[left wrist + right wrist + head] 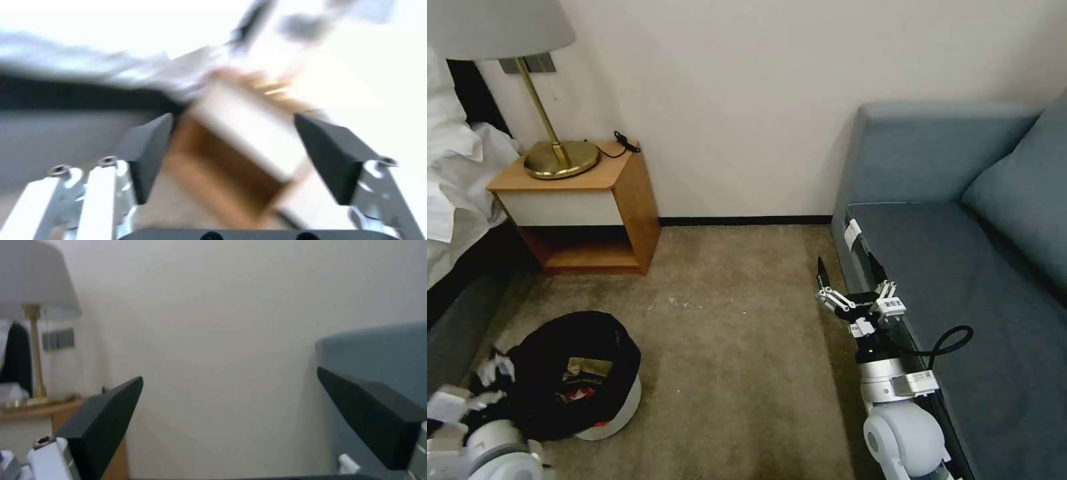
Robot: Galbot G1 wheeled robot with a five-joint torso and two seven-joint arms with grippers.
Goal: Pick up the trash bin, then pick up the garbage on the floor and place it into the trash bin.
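From my head camera: the trash bin (584, 377) sits on the carpet (740, 347) at my lower left, its black liner holding brown paper (586, 367) and a red-and-white packet (579, 393). My left arm is low beside the bin; my right gripper (854, 283) hangs near the blue sofa (960, 280), fingers spread and empty.

Left wrist: my left gripper (233, 150) is open, holding nothing, with the wooden nightstand (231, 150) blurred beyond it.

Right wrist: my right gripper (231, 420) stands wide apart, facing the wall (213, 323), the lamp (31, 306) off to one side.

Only a few small white scraps show on the visible carpet, so I judge collecting is near done; next calls for checking the floor around the bin for strays.
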